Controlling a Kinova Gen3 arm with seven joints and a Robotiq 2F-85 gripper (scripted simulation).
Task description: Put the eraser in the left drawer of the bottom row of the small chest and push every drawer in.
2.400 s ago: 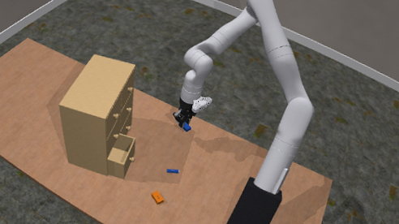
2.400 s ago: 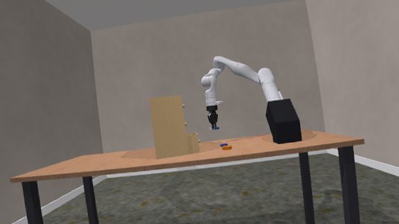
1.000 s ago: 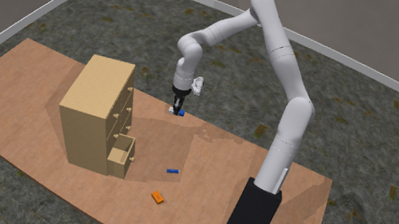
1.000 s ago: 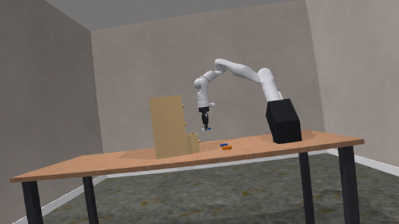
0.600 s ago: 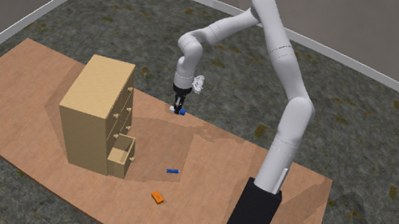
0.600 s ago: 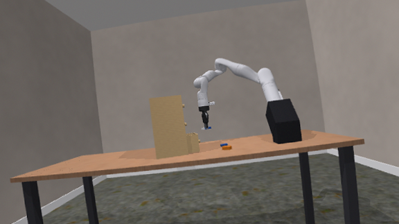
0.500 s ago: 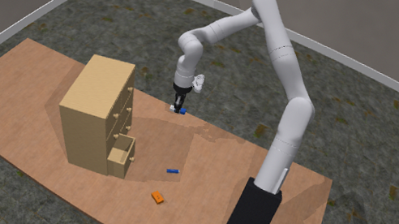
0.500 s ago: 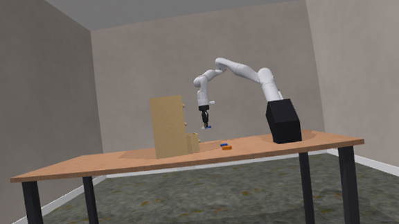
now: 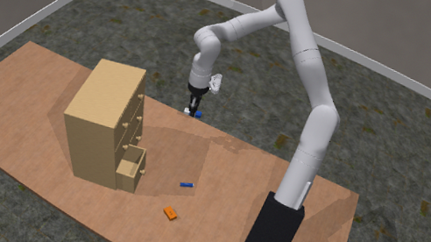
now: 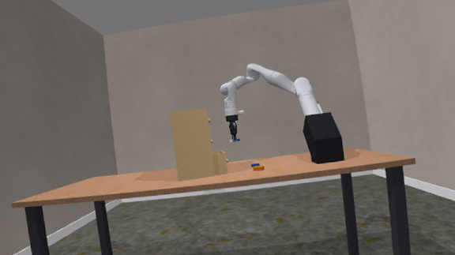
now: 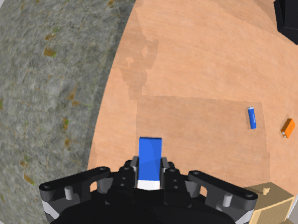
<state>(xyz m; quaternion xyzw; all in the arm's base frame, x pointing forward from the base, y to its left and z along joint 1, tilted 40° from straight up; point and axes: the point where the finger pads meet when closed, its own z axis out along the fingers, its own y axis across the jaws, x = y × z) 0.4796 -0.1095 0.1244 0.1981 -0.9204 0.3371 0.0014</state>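
Note:
My gripper (image 9: pixel 193 110) is shut on the eraser (image 9: pixel 196 113), a small blue block with a white end. It hangs high above the table near the far edge, to the right of the chest's front; it also shows in the exterior view (image 10: pixel 234 140). In the wrist view the eraser (image 11: pixel 149 161) sticks out between the fingers. The small wooden chest (image 9: pixel 104 119) stands upright on the table. One bottom-row drawer (image 9: pixel 132 168), on the side nearest the top camera, is pulled partly out and looks empty. The other drawers look pushed in.
A small blue object (image 9: pixel 186 184) and an orange block (image 9: pixel 170 213) lie on the table in front of the open drawer. The arm's black base (image 9: pixel 271 233) stands at the right of the table. The far table edge lies just beneath the gripper.

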